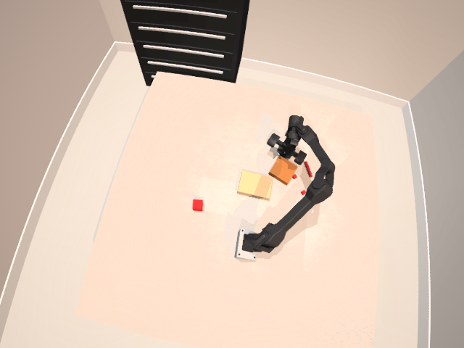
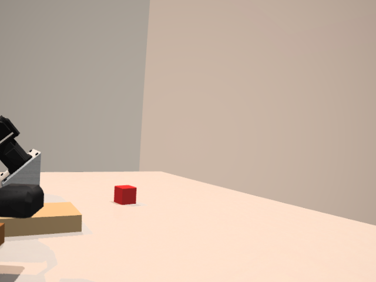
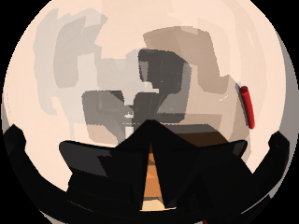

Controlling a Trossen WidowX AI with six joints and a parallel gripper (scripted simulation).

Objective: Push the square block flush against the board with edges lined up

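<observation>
Left: the flat pale-yellow rectangular board [image 1: 254, 184] [image 2: 60, 224] lies nearer the counter's [image 1: 157, 280] [image 2: 242, 242] right edge than its left. Centre-right: the square orange block [image 1: 283, 170] [image 2: 1, 234] sits skewed beside it, apart. The tool [image 1: 288, 154] [image 3: 149, 123], clenched on nothing, adjoins the block's far side; off-centre pushing could rotate the block, causing corner-only contact.

- You're looking into a plain room; its exact kind you cannot tell.
- Your black drawer cabinet [image 1: 187, 41] has pale bar handles.
- Bare walls [image 1: 337, 48] [image 2: 258, 106] with a pale baseboard [image 1: 322, 77] surround your desk [image 1: 168, 262] [image 2: 242, 242].
</observation>
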